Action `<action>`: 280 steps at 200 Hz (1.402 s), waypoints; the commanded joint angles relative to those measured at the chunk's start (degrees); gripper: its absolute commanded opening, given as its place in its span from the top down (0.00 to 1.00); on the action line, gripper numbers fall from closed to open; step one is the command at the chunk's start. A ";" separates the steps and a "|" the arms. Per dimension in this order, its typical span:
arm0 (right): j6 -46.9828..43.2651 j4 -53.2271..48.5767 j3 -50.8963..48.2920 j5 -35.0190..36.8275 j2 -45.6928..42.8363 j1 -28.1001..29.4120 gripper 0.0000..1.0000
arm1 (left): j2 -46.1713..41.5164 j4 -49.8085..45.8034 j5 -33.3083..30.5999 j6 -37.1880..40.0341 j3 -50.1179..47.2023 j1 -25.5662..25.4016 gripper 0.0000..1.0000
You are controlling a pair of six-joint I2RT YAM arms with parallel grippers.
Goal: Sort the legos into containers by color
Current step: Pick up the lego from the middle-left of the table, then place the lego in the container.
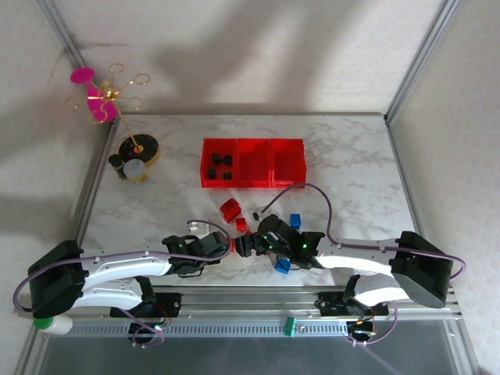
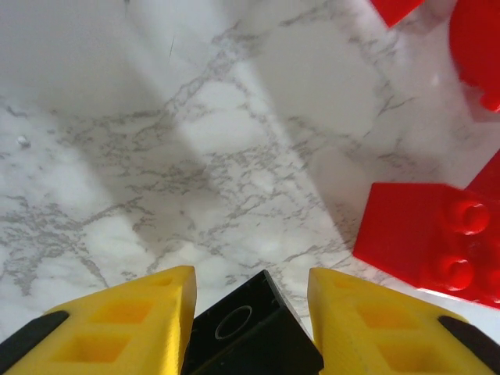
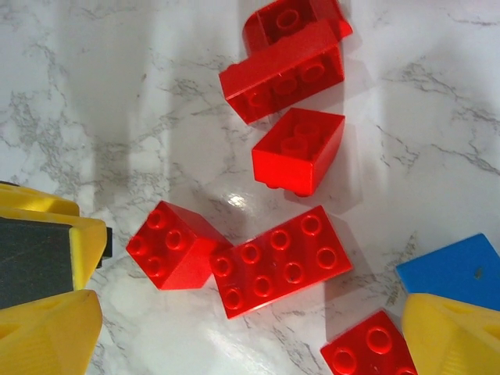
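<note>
A black lego (image 2: 250,332) sits tilted between my left gripper's (image 2: 250,283) yellow fingers, which are shut on it just above the marble; a red lego (image 2: 426,242) lies to its right. From above, the left gripper (image 1: 226,246) and right gripper (image 1: 248,246) nearly meet at the table's front centre. My right gripper (image 3: 250,336) stands open over a flat red eight-stud lego (image 3: 281,262), a red four-stud lego (image 3: 168,244) and further red ones (image 3: 298,150); a blue lego (image 3: 453,269) lies by its right finger. The containers (image 1: 254,183) stand behind, with black legos (image 1: 221,164) in the left bin.
A round black-and-gold disc stand (image 1: 138,148) with gold wire and pink discs (image 1: 98,98) occupies the back left. Loose red legos (image 1: 230,209) and a blue lego lie between bins and grippers, and another blue lego lies on the near side of the right gripper. Metal frame posts (image 1: 414,66) bound the table.
</note>
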 commanded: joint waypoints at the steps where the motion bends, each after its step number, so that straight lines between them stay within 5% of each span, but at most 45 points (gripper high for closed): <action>1: 0.28 0.08 2.74 0.77 -1.54 -0.31 0.01 | -1.23 -4.23 -4.95 0.46 4.35 -0.08 0.59; 62: 0.70 -1.38 5.47 -2.54 -4.37 -7.82 0.01 | 0.72 -2.92 -8.12 14.81 16.93 12.89 0.58; 134: -0.25 -0.14 9.10 -4.80 -3.10 -15.45 0.01 | 19.29 6.38 -1.96 25.86 33.42 28.48 0.59; 217: -1.53 2.43 9.38 -4.85 0.44 -17.07 0.01 | 44.68 8.28 0.73 29.17 54.32 34.86 0.58; 280: -4.83 1.34 10.38 -4.00 1.46 -17.23 0.01 | 47.27 6.86 2.84 30.43 60.15 35.31 0.46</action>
